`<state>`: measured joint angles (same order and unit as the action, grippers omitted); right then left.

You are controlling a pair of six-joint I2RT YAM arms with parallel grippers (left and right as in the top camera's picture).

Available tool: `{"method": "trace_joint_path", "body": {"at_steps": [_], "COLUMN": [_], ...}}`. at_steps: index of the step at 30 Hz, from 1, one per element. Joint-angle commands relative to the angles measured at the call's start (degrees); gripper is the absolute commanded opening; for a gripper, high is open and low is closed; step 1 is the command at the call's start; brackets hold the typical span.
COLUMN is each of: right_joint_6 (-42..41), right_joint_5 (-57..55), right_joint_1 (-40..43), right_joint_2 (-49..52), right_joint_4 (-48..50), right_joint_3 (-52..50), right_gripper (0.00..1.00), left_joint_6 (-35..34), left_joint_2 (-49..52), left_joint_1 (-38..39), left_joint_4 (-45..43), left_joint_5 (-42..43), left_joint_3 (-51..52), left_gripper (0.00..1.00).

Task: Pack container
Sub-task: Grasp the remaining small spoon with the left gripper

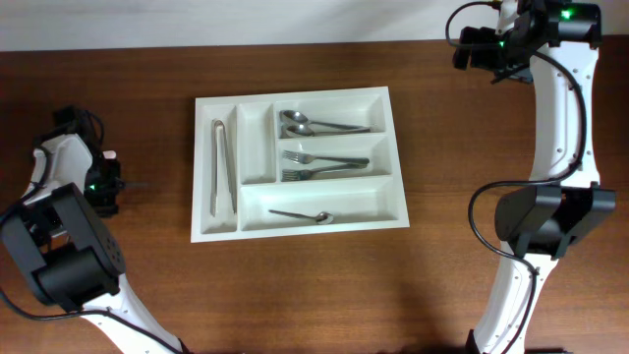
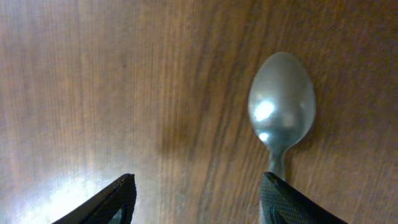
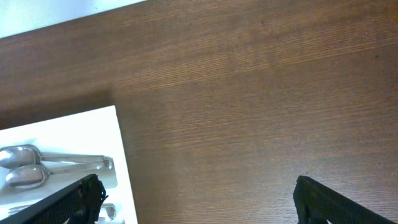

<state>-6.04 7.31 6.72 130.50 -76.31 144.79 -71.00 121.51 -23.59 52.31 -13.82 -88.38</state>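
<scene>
1. Two dark fingertips (image 2: 118, 200) of the left gripper (image 2: 199, 196) are shown spread apart. Only bare table (image 2: 93, 74) is seen in the gap, and nothing is pinched.
2. One loose spoon (image 2: 281, 102) is seen just ahead of that gripper, in line with the fingertip at the right of the wrist view rather than with the gap. Its handle end is hidden behind that fingertip, so contact cannot be told. Its bowl is turned away from the gripper, so its long axis is laid along the direction of reach, not across the jaws.
3. The container (image 1: 197, 167) is set flat on the table farther ahead of the left gripper, beyond the spoon's bowl and well apart from the fingertips. Stored spoons (image 1: 300, 123) and forks (image 1: 314, 162) are already held in its wide compartments.
4. The right gripper (image 3: 199, 202) is shown spread wide and empty, on the far side of the container from the left gripper. Only a corner of the container is seen beside one of its fingertips.
5. The left arm is judged much the nearer to the loose spoon. The coming move is judged to depend on a sideways shift that brings the handle between the jaws.
</scene>
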Motion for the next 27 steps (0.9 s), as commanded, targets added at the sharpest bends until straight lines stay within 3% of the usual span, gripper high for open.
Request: {"method": "trace_joint_path", "body": {"at_steps": [1,9,19,24,27], "right_joint_6": [-0.3,-0.3,-0.3,-0.3,-0.3], "right_joint_5": [-0.3,-0.3,-0.3,-0.3,-0.3], "right_joint_1": [0.1,0.1,0.1,0.1,0.1], "right_joint_2": [0.2,0.2,0.2,0.2,0.2], "right_joint_4": [0.0,0.0,0.0,0.0,0.0], "right_joint_3": [-0.3,-0.3,-0.3,-0.3,-0.3], "right_gripper": [0.99,0.99,0.99,0.99,0.99], "left_joint_6": [-0.1,5.1,5.1,5.2,5.1], "left_joint_2": [0.5,1.4,9.5,12.0,12.2], "left_joint_1": [-0.1,-0.1,-0.1,-0.1,-0.1], "left_joint_4": [-2.0,-7.6,-7.3,-6.4,-6.1], "left_joint_5": [-1.0,-0.9,4.8,7.4,8.2], "left_joint_3": [0.6,0.6,0.7,0.7,0.7], "left_gripper": [0.66,0.72,0.70,0.50,0.47]}}
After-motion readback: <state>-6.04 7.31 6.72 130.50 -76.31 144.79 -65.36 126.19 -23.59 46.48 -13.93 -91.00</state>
